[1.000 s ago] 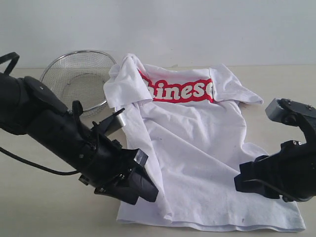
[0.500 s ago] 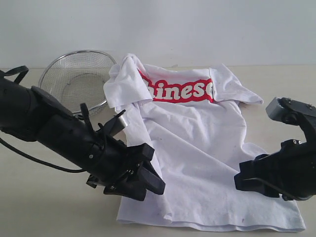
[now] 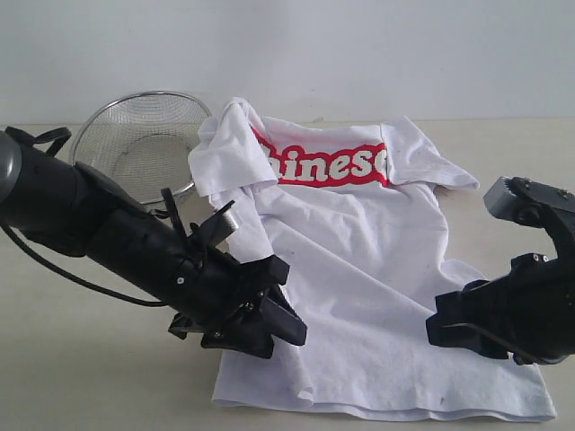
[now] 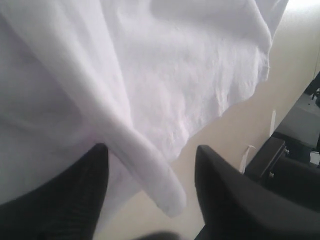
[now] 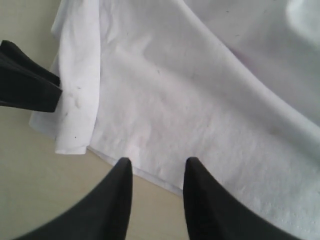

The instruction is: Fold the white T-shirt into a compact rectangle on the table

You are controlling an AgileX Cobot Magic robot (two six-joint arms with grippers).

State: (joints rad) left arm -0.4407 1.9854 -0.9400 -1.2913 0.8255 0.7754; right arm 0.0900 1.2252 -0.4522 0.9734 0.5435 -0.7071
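The white T-shirt [image 3: 359,260] lies face up on the table [image 3: 81,377], red lettering at the far end. Its left side is folded over into a long ridge. My left gripper [image 3: 289,305] is at that folded edge near the hem. In the left wrist view it [image 4: 151,150] is open, with the rolled fold of the shirt [image 4: 150,165] lying loose between the jaws. My right gripper [image 3: 440,325] hovers low at the shirt's right side. In the right wrist view it [image 5: 158,161] is open over the hem [image 5: 150,175], holding nothing.
A round wire-mesh basket [image 3: 144,144] stands at the back left, just behind my left arm. The left gripper's black fingers [image 5: 25,82] show at the edge of the right wrist view. Bare tabletop lies in front of the hem.
My left arm has moved right and forward, bringing its open jaws onto the shirt's folded left edge. The right arm and the shirt have not moved.
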